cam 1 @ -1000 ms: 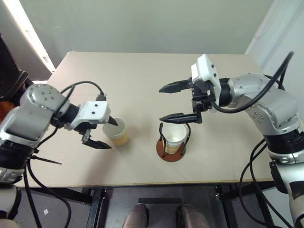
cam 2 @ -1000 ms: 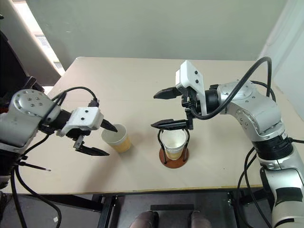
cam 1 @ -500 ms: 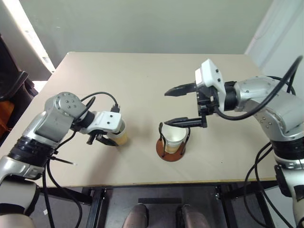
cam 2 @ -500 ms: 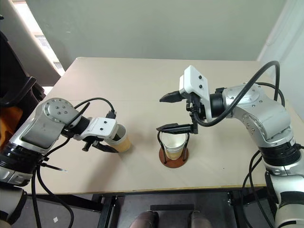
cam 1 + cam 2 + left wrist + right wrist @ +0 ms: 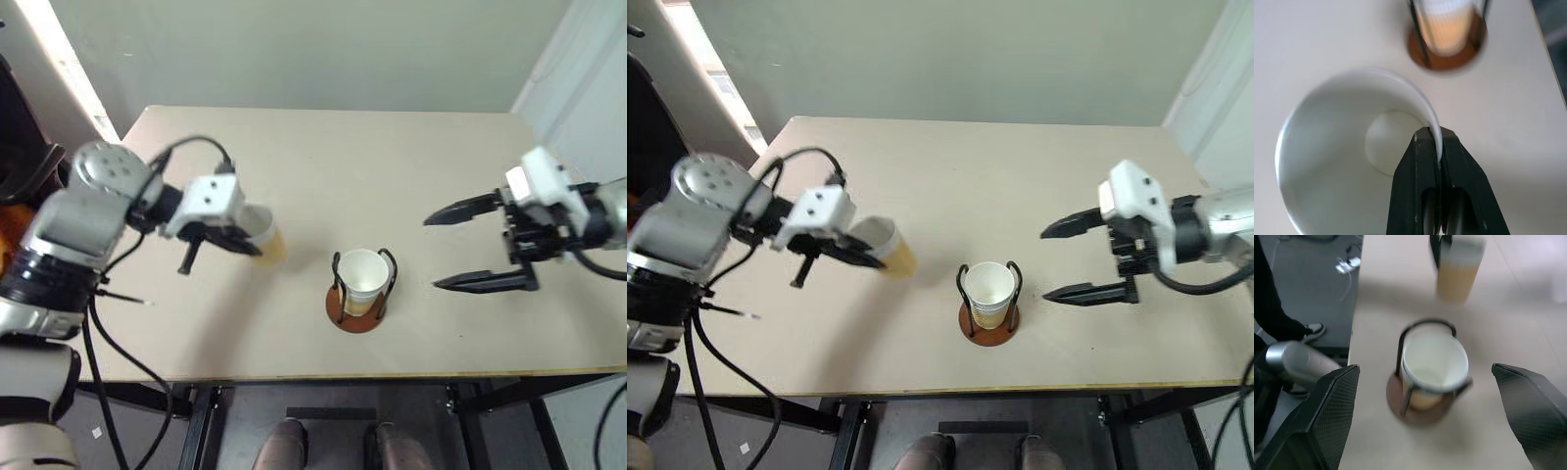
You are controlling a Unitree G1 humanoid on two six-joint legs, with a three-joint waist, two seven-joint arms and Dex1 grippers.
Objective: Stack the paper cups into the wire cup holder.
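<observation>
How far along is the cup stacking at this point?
Done: a paper cup sits in the wire cup holder. In hand: the left gripper pinches the wall of another cup, lifted off the table. Left: dropping it into the holder. The right gripper is open, empty.

I see a matt beige table [image 5: 392, 166] and smooth paper cups [image 5: 989, 287]. The holder [image 5: 359, 311] looks like thin black wire (reddish-brown base).

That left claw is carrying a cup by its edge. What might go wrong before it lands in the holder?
The left claw pinches only the thin rim of the cup, which hangs tilted above the table, so it might slip or crumple. The holder already holds a cup between narrow wire loops, so a tilted cup might catch on a wire. The open right claw stands beside the holder.
</observation>
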